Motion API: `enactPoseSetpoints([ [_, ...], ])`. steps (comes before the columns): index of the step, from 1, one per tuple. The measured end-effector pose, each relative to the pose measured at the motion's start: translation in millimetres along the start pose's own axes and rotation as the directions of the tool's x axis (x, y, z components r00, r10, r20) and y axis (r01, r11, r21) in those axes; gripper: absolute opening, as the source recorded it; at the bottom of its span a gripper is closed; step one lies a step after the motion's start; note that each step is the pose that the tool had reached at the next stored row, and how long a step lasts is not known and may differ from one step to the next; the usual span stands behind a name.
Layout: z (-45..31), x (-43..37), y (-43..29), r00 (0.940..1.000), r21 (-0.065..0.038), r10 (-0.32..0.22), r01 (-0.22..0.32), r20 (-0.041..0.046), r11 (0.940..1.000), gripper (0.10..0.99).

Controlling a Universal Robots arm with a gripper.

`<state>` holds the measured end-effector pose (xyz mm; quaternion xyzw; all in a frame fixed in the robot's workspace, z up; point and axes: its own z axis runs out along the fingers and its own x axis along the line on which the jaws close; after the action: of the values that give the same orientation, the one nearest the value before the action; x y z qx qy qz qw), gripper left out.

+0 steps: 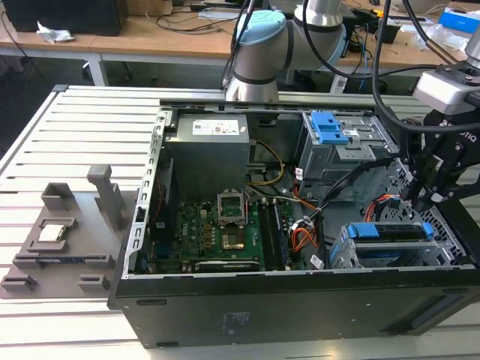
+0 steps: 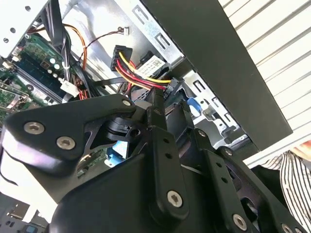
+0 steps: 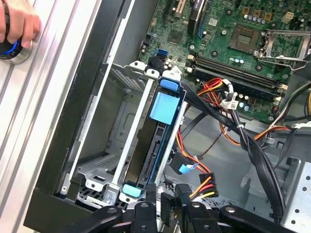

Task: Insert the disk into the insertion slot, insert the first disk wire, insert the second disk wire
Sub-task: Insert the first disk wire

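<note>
Disk and slot both sit inside the open case (image 1: 262, 307), which fills the lower middle of the exterior view and stands on the slatted table (image 1: 75, 135). I see the slot (image 1: 340, 256) low at the exterior view's right. The disk (image 1: 394, 232) lies seated in it, blue carrier showing. My gripper (image 1: 417, 196) hangs just above the disk's far end, at the right edge of the frame. In the second wrist view the claw is part open around the black plug (image 2: 173, 86) of a red-and-yellow wire (image 2: 143, 73). In the first wrist view a hand (image 3: 19, 22) rests on a round button (image 3: 8, 51) on the table beside the case.
</note>
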<state>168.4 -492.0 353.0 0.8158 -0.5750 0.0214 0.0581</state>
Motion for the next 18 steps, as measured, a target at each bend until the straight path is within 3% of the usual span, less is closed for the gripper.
enactPoseSetpoints([
  [3, 0.0, 0.0, -0.1, 1.0000, 0.000, 0.000, 0.000, 0.0000, 1.0000, 0.302],
  [5, 0.0, 0.0, -0.1, 1.0000, 0.000, 0.000, 0.000, -0.0002, 1.0000, 0.165],
  [9, 0.2, -0.2, 0.3, 1.0000, 0.000, 0.000, 0.000, -0.0001, 1.0000, 0.161],
  [11, 0.6, -0.9, 9.0, 1.0000, 0.001, 0.000, 0.000, -0.0008, 1.0000, 0.161],
  [16, 3.1, 13.5, 14.2, 1.0000, 0.001, 0.003, -0.003, -0.0012, 1.0000, 0.161],
  [18, 3.6, 15.1, 17.0, 1.0000, 0.001, 0.003, -0.003, -0.0010, 1.0000, 0.161],
])
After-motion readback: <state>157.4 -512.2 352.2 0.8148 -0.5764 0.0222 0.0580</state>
